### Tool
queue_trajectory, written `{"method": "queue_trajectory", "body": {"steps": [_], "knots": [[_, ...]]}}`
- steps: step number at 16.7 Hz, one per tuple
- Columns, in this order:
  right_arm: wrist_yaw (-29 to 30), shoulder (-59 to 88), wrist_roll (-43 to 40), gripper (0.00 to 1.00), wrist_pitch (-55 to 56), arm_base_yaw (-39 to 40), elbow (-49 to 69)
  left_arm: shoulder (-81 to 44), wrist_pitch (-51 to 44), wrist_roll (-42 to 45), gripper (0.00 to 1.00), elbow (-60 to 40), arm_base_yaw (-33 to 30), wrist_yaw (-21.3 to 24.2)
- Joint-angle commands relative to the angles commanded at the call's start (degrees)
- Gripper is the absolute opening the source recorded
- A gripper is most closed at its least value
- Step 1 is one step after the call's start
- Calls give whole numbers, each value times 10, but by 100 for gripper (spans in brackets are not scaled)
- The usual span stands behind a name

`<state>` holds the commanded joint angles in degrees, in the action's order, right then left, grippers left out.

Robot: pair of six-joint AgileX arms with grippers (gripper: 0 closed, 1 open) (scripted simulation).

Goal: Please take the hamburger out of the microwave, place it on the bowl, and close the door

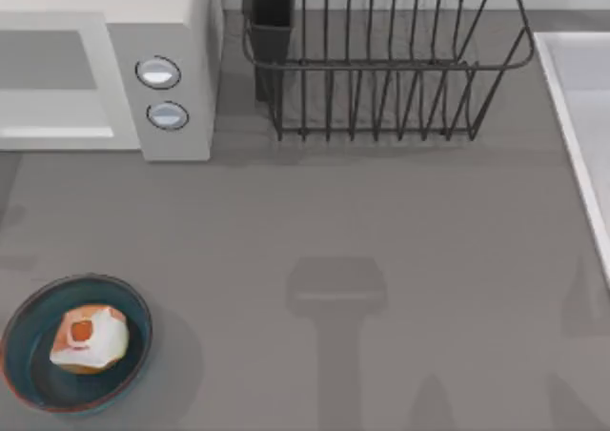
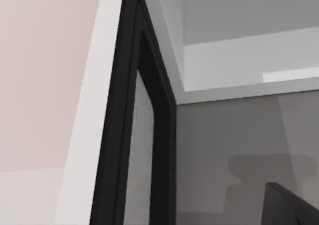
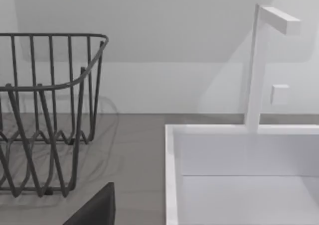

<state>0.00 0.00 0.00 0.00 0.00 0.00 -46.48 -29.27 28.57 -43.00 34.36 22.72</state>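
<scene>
The left gripper (image 2: 294, 207) is only a dark corner at the edge of its own wrist view, and I cannot tell whether it is open or closed. The same goes for the right gripper (image 3: 97, 210), a dark wedge low in the right wrist view; its state cannot be told either.

The microwave (image 1: 176, 30) stands at the back of the grey table (image 1: 381, 221). Its two round knobs (image 1: 158, 72) sit one above the other on the front panel. The door (image 1: 48, 69) stands open, swung out on the side away from the knobs, and a pale bright patch shows on the floor inside as seen from above.

Well out in front of the microwave, apart from it, lies the bowl (image 1: 38, 326). The hamburger (image 1: 91, 338) rests inside it with the orange-red spot facing up.

Just beside the microwave on its knob side is a dark wire dish rack (image 1: 381, 88), with a dark cup holder (image 1: 272, 21) at the end nearest the microwave. Beyond the rack, farther from the microwave, is a white sink (image 1: 581, 97). The right wrist camera looks across it to a white faucet (image 3: 256, 65) at its back edge.

Close in front of the left wrist camera stands a dark-framed panel (image 2: 149, 135) with a greyish pane. It is the open door of the microwave.
</scene>
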Motion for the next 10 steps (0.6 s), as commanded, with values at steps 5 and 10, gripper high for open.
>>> {"method": "queue_trajectory", "body": {"steps": [5, 10], "knots": [[0, 0, 0, 100, 0, 0, 0, -300, -81, 131, 0, -199, 139, 85], [0, 0, 0, 100, 0, 0, 0, -497, -133, 221, 0, -335, 234, 143]]}}
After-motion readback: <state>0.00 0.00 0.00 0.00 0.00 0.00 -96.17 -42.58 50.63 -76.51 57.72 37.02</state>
